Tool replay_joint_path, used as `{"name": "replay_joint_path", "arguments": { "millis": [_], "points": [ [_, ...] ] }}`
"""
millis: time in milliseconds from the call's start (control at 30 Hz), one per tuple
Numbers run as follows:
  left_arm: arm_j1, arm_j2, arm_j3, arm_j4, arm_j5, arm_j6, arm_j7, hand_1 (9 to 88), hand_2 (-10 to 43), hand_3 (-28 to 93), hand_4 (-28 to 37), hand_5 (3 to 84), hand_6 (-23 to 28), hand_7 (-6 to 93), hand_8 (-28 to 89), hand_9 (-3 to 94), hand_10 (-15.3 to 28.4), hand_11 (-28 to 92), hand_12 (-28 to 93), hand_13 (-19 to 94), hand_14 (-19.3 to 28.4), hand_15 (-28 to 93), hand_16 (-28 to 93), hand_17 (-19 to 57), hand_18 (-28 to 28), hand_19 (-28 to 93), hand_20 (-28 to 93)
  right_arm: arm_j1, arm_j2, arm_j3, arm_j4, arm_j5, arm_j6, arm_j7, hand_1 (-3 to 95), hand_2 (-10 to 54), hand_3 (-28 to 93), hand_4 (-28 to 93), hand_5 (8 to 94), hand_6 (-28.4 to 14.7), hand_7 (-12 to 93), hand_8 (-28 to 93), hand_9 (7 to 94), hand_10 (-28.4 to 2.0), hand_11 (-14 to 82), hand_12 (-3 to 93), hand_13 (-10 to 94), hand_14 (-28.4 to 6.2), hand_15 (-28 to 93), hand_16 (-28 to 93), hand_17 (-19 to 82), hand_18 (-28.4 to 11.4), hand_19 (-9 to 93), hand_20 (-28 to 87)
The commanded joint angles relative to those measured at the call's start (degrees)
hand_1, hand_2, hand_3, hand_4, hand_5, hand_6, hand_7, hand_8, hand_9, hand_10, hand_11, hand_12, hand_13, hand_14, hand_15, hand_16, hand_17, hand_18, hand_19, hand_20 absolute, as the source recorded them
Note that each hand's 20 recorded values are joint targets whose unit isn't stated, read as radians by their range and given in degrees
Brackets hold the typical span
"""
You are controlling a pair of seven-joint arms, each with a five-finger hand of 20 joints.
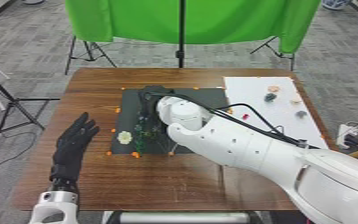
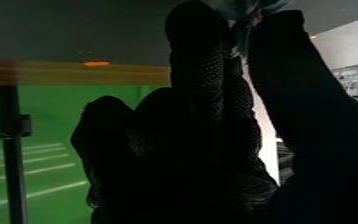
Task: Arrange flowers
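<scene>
The brown wooden table [image 1: 149,185] carries a dark mat [image 1: 189,148] around its centre, with a white sheet [image 1: 286,127] towards 2 o'clock. The right hand [image 1: 154,90] is at the mat's 11 o'clock, thumb and fingertips pinched on a small bluish-grey floral piece [image 2: 243,12]; its exact kind I cannot tell. The left hand [image 1: 72,140] hovers at the table's 9 o'clock, fingers straight. Green foliage [image 1: 140,144] runs down the mat's 9 o'clock side, a white flower [image 1: 124,137] lying beside it near 8 o'clock. On the sheet sit a pale pink blossom [image 1: 273,89] and a grey-green one [image 1: 270,97] near 12 o'clock, and a magenta piece [image 1: 245,116] at 9. The step in hand looks like placing a piece into the arrangement; next calls for settling it against the foliage, then letting go without dragging the stems.
</scene>
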Motion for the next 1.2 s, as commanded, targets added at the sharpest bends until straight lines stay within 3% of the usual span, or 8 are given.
{"name": "replay_joint_path", "arguments": {
  "millis": [33,167,333,500,700,1000,1200],
  "points": [
    [0.03,0.11,0.28,0.7,0.13,-1.1,-0.93,27.0,-7.3,63,-20.4,32.0,10.1,-0.7,-4,32.4,14.4,10,10,25,17.8,17,1,1.1,14.0,9,16,-0.01,0.97,0.73,-1.71,-0.17,0.98,1.15,45.5,-9.5,62,-16,70.8,-0.9,19,7,82.9,-12.4,30.6,26.1,87,-3.6,65,34,64,-11.9,93,63],
    [0.12,-0.12,0.25,0.7,0.13,-1.16,-1.19,26.9,-7.3,63,-20.2,32.0,10.1,-0.7,-4,32.5,14.3,10,11,25,17.9,18,1,1.1,14.0,9,16,-0.61,1.69,1.77,-3.43,0.48,2.38,1.88,40.1,-9.5,66,-17,66.9,-0.8,18,-8,82.6,-12.5,30.7,25.9,87,-3.9,65,34,64,-12.0,93,63],
    [0.3,-0.4,0.21,0.67,0.38,-1.72,-1.09,27.0,-7.3,63,-20.2,32.0,10.1,-0.7,-4,33.2,14.3,10,11,26,18.2,19,1,1.0,14.2,9,17,-0.88,3.6,3.19,-6.49,1.14,2.91,2.43,37.0,-9.5,67,-17,63.7,-1.6,16,-9,82.7,-12.8,30.7,25.9,87,-4.0,65,34,64,-12.2,93,63],
    [1.19,-1.11,-0.2,0.43,0.36,-1.62,-1.18,27.0,-7.3,63,-20.2,32.1,10.1,-0.6,-4,33.4,14.4,11,11,26,18.3,19,1,1.0,14.2,9,17,-4.38,10.01,9.75,-15.94,2.55,4.32,3.26,34.5,-9.5,66,-16,63.1,-2.0,16,-8,82.1,-13.4,30.5,25.9,87,-4.5,65,34,64,-12.5,93,63],
    [1.38,-1.44,-0.4,0.36,0.38,-1.87,-1.66,27.0,-7.3,63,-20.3,32.6,10.1,-0.5,-4,34.2,14.4,11,11,26,18.4,19,1,1.0,14.3,9,17,-10.04,21.43,18.97,-26.23,4.06,5.91,5.25,28.8,-1.1,63,-15,65.9,-1.9,15,-8,81.8,-14.6,29.3,25.7,86,-6.0,65,35,62,-13.5,93,63],
    [2.16,-1.83,-0.79,-0.14,0.33,-1.41,-1.5,26.8,-7.4,63,-20.1,33.2,10.0,-0.2,-4,34.7,14.3,12,12,26,18.5,20,1,1.1,14.3,9,17,-21.49,35.76,36.54,-32.29,-1.34,9.86,10.38,28.1,1.4,62,-13,64.3,-3.2,15,-7,69.4,-18.3,19.0,23.3,76,-11.1,61,33,53,-16.8,93,54],
    [2.18,-2.03,-0.76,-0.2,0.35,-1.7,-1.68,26.8,-7.4,63,-20.3,32.8,9.1,0.4,-3,34.8,14.2,12,12,26,18.5,20,1,1.1,14.3,10,17,-30.73,41.07,46.4,-31.95,-2.99,6.18,15.08,29.0,-1.6,63,-13,62.3,-3.4,14,-6,66.9,-19.1,13.8,21.1,75,-11.1,61,32,52,-16.5,93,53]
  ]
}}
